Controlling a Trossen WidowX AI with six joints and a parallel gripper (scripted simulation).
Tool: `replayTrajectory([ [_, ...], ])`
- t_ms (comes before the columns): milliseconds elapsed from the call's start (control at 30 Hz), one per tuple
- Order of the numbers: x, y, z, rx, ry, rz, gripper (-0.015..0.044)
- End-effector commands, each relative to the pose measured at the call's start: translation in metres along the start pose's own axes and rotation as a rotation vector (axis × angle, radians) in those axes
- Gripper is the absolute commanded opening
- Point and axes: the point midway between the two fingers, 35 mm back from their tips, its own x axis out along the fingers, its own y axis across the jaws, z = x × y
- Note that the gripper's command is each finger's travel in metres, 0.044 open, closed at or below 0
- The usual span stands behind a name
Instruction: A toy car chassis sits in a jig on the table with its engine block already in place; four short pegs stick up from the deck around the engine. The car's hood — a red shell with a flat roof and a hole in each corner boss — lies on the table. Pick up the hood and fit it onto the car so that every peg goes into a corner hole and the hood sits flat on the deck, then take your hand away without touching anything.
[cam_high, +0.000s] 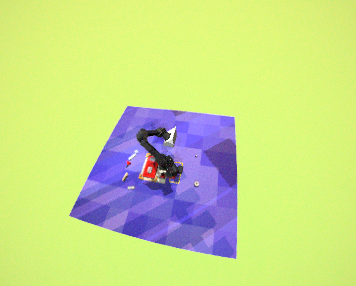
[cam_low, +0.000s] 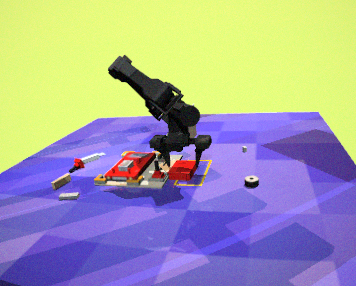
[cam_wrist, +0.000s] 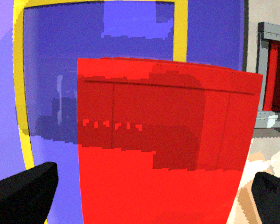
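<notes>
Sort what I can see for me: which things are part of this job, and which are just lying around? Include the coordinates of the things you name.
Part of the job:
- red flat-roofed hood (cam_low: 182, 170) (cam_wrist: 150, 185)
- red toy car chassis (cam_low: 133, 168) in its jig
- black two-fingered hand (cam_low: 181, 162) (cam_wrist: 160, 180), open around the hood

Apparently just lying about:
- dark round ring-like piece with pale top (cam_low: 251, 182)
- small pale block (cam_low: 244, 149)
- tan block (cam_low: 61, 181)

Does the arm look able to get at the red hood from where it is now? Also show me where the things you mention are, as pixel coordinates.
Probably yes: the open fingers stand on either side of the hood (cam_low: 182, 170) (cam_wrist: 160, 135), with nothing visible between, though the chassis (cam_low: 131, 169) close beside it may leave one finger little room.
</notes>
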Motion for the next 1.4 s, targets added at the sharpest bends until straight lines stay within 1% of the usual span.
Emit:
replayTrajectory([
  [0,0.003,-0.001,0.0,-0.004,-0.002,-0.005,0.044],
  [700,0.013,-0.001,0.0,-0.004,-0.002,-0.006,0.044],
  [800,0.011,0.0,0.0,0.0,0.0,-0.001,0.0361],
  [1133,0.011,0.0,0.0,0.0,0.0,-0.001,0.0295],
  [1367,0.007,0.0,0.0,-0.001,0.0,-0.001,0.0111],
])
